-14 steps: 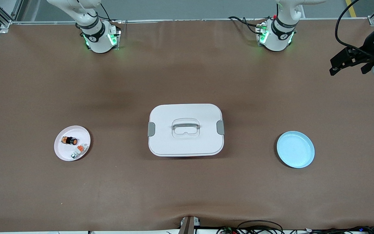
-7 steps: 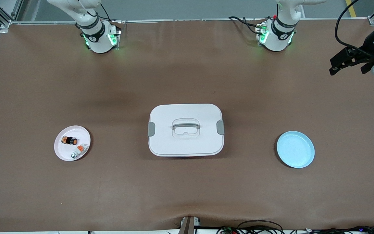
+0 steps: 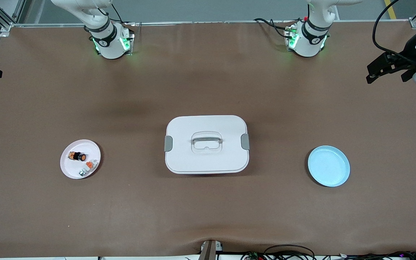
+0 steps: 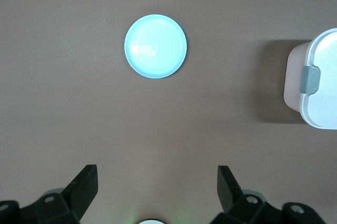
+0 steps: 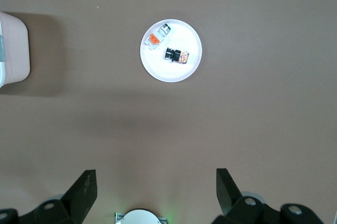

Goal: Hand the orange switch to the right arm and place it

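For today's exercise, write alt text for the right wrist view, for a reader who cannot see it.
A small white plate sits on a brown table, holding the orange switch and a small white-grey piece with an orange tab. The right gripper hangs high above the table with its fingers wide open, and a corner of a white lidded box shows at the frame's edge.

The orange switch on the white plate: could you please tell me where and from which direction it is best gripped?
Probably around its amber-orange body. The orange switch lies on its side on the white plate, so come straight down from above with the gripper closing across the cylinder's width. Stay clear of the small white-grey piece with orange tab beside it.
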{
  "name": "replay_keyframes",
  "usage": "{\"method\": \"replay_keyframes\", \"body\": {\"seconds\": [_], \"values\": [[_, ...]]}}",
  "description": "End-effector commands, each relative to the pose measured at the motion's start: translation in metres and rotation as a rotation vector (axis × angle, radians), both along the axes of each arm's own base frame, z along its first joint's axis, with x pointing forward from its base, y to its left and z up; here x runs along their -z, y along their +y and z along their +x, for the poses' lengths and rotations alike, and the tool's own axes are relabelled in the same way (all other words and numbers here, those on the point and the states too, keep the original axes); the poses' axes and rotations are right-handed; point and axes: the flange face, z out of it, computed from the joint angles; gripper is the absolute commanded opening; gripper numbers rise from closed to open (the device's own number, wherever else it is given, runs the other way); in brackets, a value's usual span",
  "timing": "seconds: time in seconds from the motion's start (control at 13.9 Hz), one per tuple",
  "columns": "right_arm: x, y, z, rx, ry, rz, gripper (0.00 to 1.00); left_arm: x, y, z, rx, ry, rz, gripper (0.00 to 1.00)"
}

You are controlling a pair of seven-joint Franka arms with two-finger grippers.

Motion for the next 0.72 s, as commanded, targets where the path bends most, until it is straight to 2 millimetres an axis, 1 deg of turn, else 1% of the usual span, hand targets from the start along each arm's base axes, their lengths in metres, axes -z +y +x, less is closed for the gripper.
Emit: {"method": "replay_keyframes", "body": {"seconds": [0.0,0.14,0.22,0.36,0.43,0.65], "values": [[0.0,0.004,-0.007,-0.018,-0.013,-0.019,1.0,-0.003,0.001,-0.005,0.017,0.002,-0.004,1.0],[0.0,0.004,-0.007,-0.018,-0.017,-0.02,1.0,-0.003,0.001,-0.005,0.019,0.002,-0.004,1.0],[0.004,0.004,-0.008,-0.017,-0.012,-0.018,1.0,-0.004,0.001,-0.005,0.019,0.001,-0.004,1.0],[0.009,0.003,-0.016,-0.011,-0.037,-0.017,1.0,-0.004,0.002,-0.004,0.017,-0.001,-0.005,1.0],[0.012,0.002,-0.019,0.006,-0.038,-0.014,1.0,-0.005,0.002,-0.003,0.017,-0.002,-0.005,1.0],[0.013,0.004,-0.019,0.068,-0.03,-0.015,1.0,-0.006,0.004,-0.003,0.012,-0.004,-0.004,1.0]]}}
